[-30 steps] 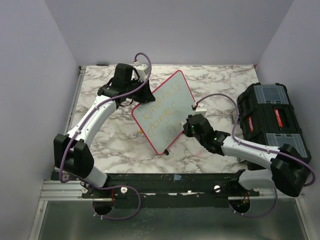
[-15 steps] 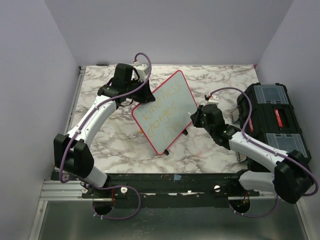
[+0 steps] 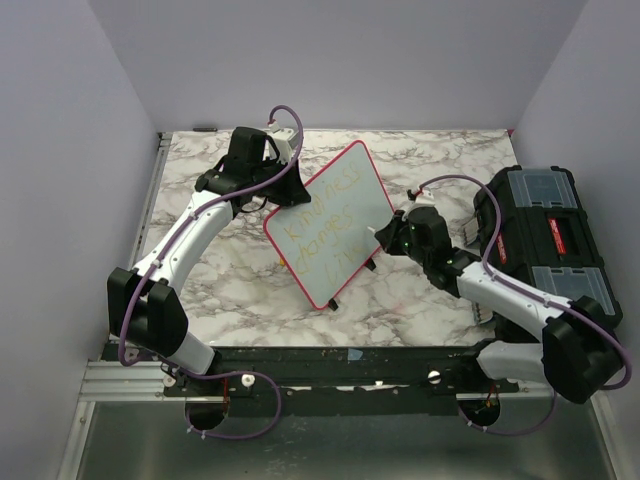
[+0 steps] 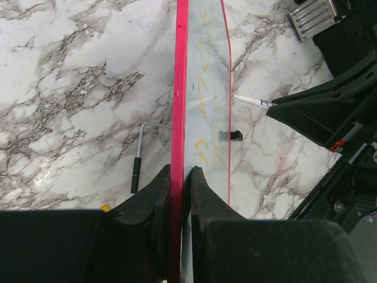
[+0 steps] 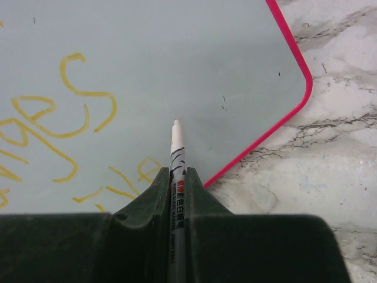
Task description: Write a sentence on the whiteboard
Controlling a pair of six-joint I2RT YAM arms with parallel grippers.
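Top external: we see whiteboard propped at tilt mid-table, left pincer clamped on its pink frame at far-left edge. Sentence is faint yellow handwriting across board. Right pincer clamped on marker. Tip points at blank patch right of letters, near rounded corner. Contact with surface: we cannot tell. Black toolbox at right.

The whiteboard, white with a thin pinkish-red frame and rounded corners, is standing tilted up from the marble desk, its upper-left edge being pinched by the left gripper. The sentence is running diagonally across it in faint yellow handwritten lines.
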